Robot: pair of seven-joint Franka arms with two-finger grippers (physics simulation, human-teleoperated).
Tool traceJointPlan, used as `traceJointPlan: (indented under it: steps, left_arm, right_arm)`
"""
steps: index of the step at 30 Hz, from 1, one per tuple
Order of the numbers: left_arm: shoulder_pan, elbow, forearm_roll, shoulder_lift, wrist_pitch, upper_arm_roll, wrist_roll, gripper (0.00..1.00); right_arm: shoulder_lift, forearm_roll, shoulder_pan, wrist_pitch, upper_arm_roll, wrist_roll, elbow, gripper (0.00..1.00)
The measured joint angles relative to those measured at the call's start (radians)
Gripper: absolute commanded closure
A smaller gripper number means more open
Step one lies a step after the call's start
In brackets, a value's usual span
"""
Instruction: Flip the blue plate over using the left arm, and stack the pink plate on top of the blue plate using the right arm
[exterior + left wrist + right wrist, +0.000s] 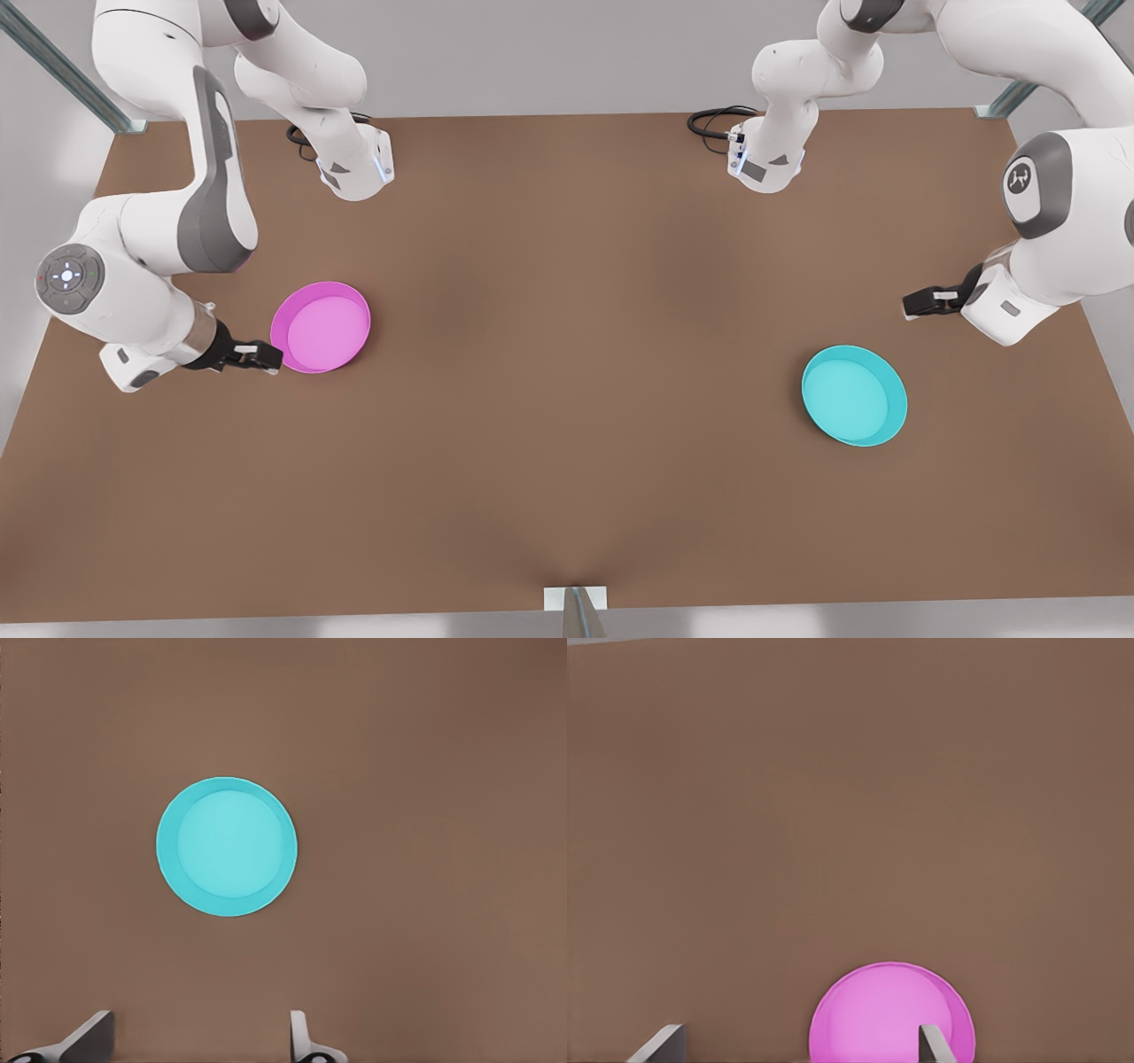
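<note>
The blue plate [853,395] lies hollow side up on the brown table at the front view's right, and it is centred in the left wrist view [227,847]. My left gripper [921,304] hovers open above and behind it, apart from it, with its fingertips [92,1036] spread wide. At the front view's left, the pink plate [322,327] also rests hollow side up. My right gripper [266,357] is open just beside its rim on the outer side, well above the table. Between its fingers [932,1042] the pink plate [890,1014] shows.
The brown table [567,461] stretches wide between the two plates. Black cables [713,122] lie near the arm bases at the back. Metal frame posts [576,611] stand at the front edge and the back corners.
</note>
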Motion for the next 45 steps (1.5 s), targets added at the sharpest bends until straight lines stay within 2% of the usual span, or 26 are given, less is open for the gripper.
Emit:
traceJointPlan:
  steps: [2, 6, 8, 9, 12, 15, 16, 18, 21, 23, 33, 34, 35, 45]
  left_arm:
    - [0.011, -0.001, 0.005, 0.015, 0.0, -0.001, 0.019, 0.0]
    - [0.289, -0.018, -0.101, 0.29, 0.181, -0.001, 0.414, 0.0]
    - [0.327, -0.204, -0.204, 0.316, 0.397, 0.0, 0.529, 0.0]
    - [0.342, -0.237, -0.258, 0.337, 0.464, 0.0, 0.57, 0.0]
    - [0.379, -0.239, -0.375, 0.405, 0.542, 0.0, 0.597, 0.0]
    - [0.39, -0.239, -0.433, 0.454, 0.545, 0.0, 0.597, 0.0]
    - [0.39, -0.239, -0.444, 0.474, 0.547, 0.0, 0.597, 0.0]
    - [0.39, -0.239, -0.459, 0.486, 0.55, 0.0, 0.597, 0.0]
    - [0.39, -0.239, -0.47, 0.509, 0.56, 0.0, 0.597, 0.03]
    - [0.388, -0.239, -0.473, 0.512, 0.56, 0.0, 0.597, 0.3]
    - [0.39, -0.239, -0.473, 0.543, 0.569, 0.001, 0.597, 0.3]
    - [0.389, -0.239, -0.473, 0.543, 0.569, 0.002, 0.597, 0.32]
    - [0.39, -0.239, -0.473, 0.547, 0.569, 0.002, 0.597, 0.39]
    - [0.389, -0.238, -0.469, 0.546, 0.56, 0.002, 0.664, 0.4]
  right_arm:
    - [0.004, 0.001, 0.004, 0.003, -0.001, 0.013, 0.004, 0.0]
    - [0.017, -0.006, -0.012, 0.015, -0.009, 0.016, 0.005, 0.0]
    - [0.019, -0.009, -0.001, 0.016, -0.008, 0.016, 0.023, 0.0]
    - [0.027, -0.01, -0.001, 0.016, -0.008, 0.016, 0.025, 0.0]
    - [0.043, -0.025, -0.05, 0.013, -0.009, 0.013, 0.024, 0.0]
    - [0.094, -0.207, -0.043, 0.014, -0.009, 0.019, 0.024, 0.0]
    - [0.095, -0.187, -0.049, 0.01, -0.008, 0.064, 0.021, 0.0]
    - [0.101, -0.16, -0.042, 0.011, -0.008, 0.234, 0.019, 0.0]
    - [0.1, -0.163, -0.049, 0.005, -0.008, 0.246, 0.018, 0.0]
    - [0.1, -0.165, -0.052, 0.004, -0.008, 0.245, 0.019, 0.0]
    - [0.101, -0.169, -0.053, 0.003, -0.009, 0.246, 0.019, 0.0]
    - [0.101, -0.169, -0.053, 0.003, -0.009, 0.247, 0.019, 0.0]
    - [0.101, -0.169, -0.051, 0.003, -0.009, 0.246, 0.02, 0.0]
    - [0.101, -0.169, -0.053, 0.003, -0.009, 0.246, 0.016, 0.0]
